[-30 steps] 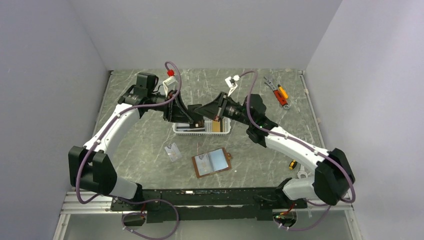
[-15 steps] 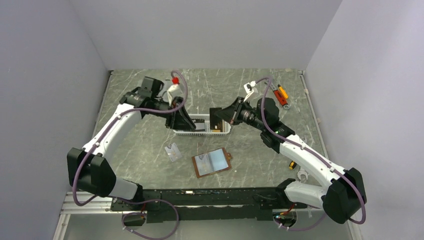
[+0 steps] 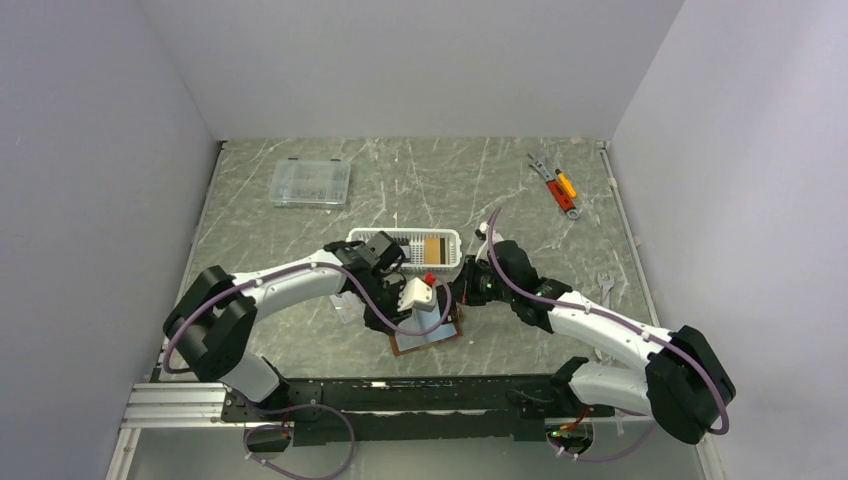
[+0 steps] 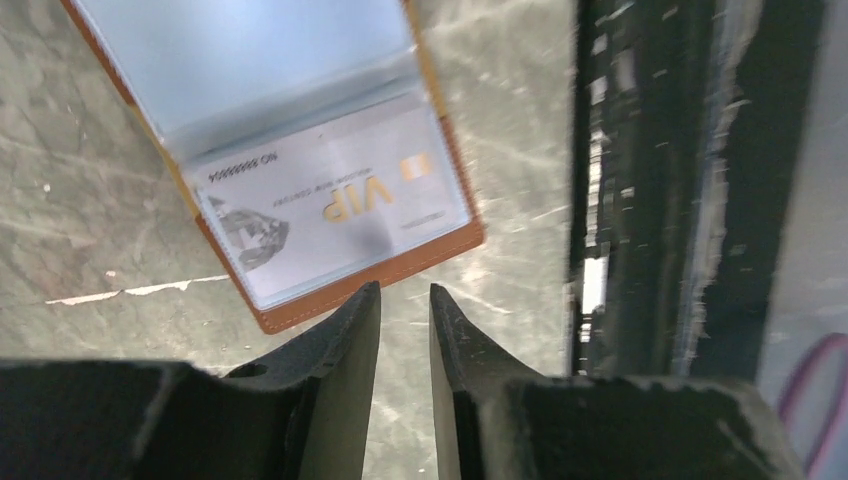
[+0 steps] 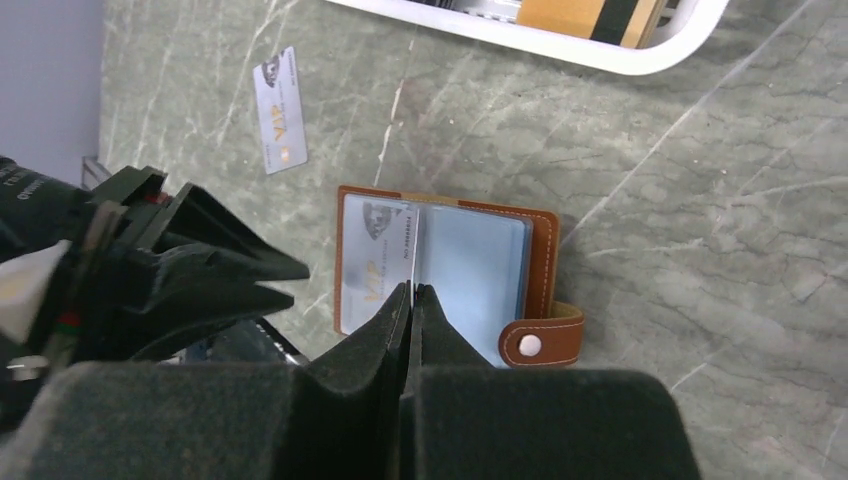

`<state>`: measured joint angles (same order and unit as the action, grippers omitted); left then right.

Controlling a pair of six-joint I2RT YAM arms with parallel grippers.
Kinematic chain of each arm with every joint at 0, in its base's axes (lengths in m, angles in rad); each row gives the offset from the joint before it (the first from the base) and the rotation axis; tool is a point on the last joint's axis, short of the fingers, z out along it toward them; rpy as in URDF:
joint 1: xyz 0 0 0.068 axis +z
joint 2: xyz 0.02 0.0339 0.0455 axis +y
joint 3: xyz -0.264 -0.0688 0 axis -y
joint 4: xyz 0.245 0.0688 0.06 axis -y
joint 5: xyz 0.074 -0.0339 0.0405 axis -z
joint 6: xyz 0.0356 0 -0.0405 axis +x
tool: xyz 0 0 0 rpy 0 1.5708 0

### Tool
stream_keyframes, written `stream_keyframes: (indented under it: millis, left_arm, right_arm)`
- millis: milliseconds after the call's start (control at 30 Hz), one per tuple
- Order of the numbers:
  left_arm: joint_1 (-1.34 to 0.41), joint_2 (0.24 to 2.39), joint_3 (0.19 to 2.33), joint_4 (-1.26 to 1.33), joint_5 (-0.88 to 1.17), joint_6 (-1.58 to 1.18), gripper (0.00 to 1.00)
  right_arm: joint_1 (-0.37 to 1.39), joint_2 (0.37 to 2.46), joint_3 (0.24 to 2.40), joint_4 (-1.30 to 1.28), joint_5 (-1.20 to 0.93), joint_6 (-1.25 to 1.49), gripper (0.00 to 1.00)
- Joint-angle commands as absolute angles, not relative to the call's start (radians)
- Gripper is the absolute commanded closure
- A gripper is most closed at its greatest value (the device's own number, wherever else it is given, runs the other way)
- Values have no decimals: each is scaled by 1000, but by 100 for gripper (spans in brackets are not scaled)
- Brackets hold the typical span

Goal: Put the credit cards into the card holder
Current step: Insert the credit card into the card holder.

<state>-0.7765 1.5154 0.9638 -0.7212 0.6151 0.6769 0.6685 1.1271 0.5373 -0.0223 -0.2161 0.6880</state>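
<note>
Top view: we note the brown leather card holder [image 3: 432, 338] lying open at lower centre of the bench [image 3: 520, 210], both arms bent over it. The white slotted basket [image 3: 405, 232] just above holds an orange-gold card [image 3: 432, 248].

Left wrist: the left end effector [image 4: 405, 295] is slightly parted and empty, just off the holder's edge. A grey-white VIP card [image 4: 335, 205] sits sleeved.

Right wrist: the right end effector [image 5: 411, 290] is closed on a thin black card over the fold, we judge to slot it in.

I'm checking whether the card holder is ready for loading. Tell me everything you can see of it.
The card holder is a small brown leather-looking wallet lying open and flat on the marbled table, pale-blue sleeves facing up. One sleeve holds a grey-white VIP card; the other looks empty. Its snap tab sticks out sideways. The shut right hand is poised over the fold; contact can't be told.
</note>
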Motion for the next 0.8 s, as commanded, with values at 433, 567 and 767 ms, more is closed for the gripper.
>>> stream_keyframes:
  millis: [433,567,767]
  left_arm:
    - [-869,1634,897,-534,265,758,74]
    - [-868,1627,889,-532,238,761,75]
    - [-868,1597,860,-511,192,768,80]
  right_arm:
    - [689,1130,474,-5,-89,633,100]
    - [693,1144,446,57,-89,657,100]
    - [698,1152,399,122,-84,706,100]
